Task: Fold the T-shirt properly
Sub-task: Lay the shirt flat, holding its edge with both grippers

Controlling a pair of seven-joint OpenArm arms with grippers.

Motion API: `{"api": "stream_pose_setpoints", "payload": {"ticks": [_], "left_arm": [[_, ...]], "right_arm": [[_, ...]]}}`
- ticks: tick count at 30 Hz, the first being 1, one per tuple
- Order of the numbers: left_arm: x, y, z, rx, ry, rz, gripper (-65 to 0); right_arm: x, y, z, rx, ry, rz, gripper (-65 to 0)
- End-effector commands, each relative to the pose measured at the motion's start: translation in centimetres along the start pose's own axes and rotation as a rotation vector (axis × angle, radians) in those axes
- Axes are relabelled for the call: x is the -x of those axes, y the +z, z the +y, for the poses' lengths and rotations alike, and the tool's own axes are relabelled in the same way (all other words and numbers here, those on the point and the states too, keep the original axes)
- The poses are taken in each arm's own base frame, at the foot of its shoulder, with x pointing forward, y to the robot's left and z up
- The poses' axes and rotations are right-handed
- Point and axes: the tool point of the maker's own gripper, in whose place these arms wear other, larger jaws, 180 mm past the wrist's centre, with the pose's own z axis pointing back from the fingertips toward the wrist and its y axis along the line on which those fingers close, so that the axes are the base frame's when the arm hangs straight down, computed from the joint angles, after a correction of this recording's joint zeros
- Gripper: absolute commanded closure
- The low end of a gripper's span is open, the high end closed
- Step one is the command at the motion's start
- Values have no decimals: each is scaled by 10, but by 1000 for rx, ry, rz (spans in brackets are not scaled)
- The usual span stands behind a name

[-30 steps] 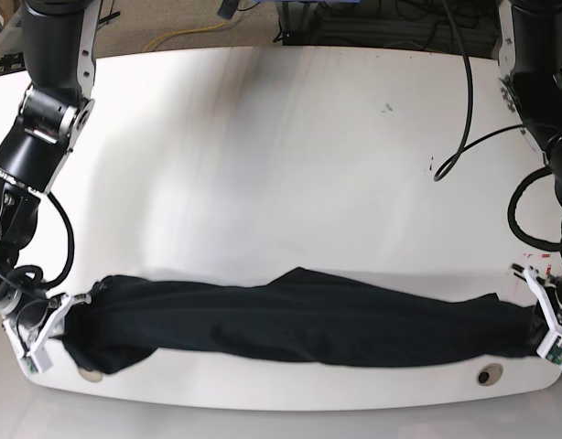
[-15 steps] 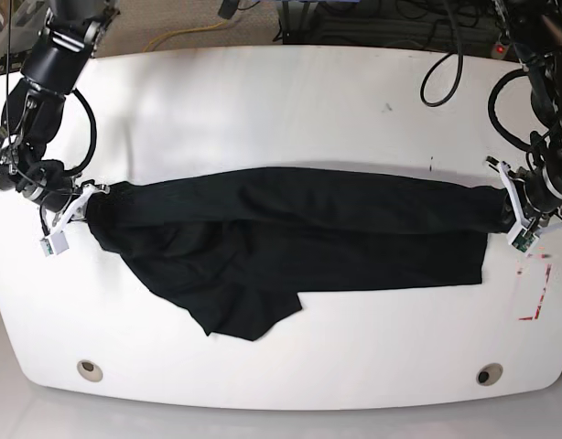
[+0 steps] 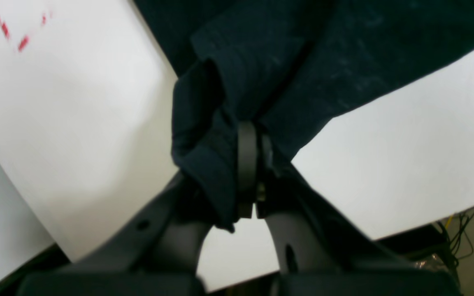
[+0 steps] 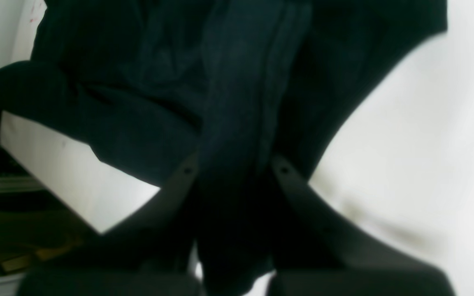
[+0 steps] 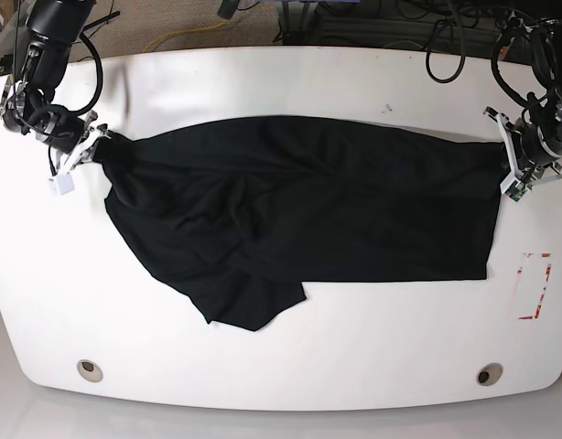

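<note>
Dragged farther back, the T-shirt (image 5: 308, 215) spreads wider, both pincers clenched on its corners.

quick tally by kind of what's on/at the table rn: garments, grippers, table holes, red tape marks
Black T-shirt: 1
Grippers: 2, left gripper and right gripper, each shut on the shirt
Round holes in the table: 2, and
Red tape mark: 1
Total: 6

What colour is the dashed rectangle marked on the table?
Red, on the white table; the dashed rectangle outline shows best in the base view.
</note>
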Motion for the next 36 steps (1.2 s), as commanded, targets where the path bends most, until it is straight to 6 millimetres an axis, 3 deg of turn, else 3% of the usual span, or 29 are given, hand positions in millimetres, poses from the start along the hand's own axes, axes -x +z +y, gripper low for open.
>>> {"api": "stream_pose_setpoints", "payload": {"ticks": [1, 9, 13, 18, 22, 28, 36], "left_arm": [[-3, 4, 3, -11, -14, -34, -1], [33, -6, -9, 55, 17, 15, -21], [47, -12, -9, 69, 49, 48, -174], [56, -11, -3, 69, 50, 77, -367], [58, -3, 14, 19, 81, 67, -374], [63, 11, 37, -52, 135, 49, -375], [32, 18, 28, 56, 226, -108, -376]], "right_arm": [[-14, 9, 5, -26, 10, -55, -14], [10, 16, 11, -70, -61, -50, -301], [18, 19, 10, -68, -73, -35, -363], [23, 31, 2, -38, -60, -1, -385], [27, 39, -2, -19, -51, 23, -385], [17, 58, -6, 25, -20, -16, -385], [2, 53, 6, 9, 31, -47, -384]]}}
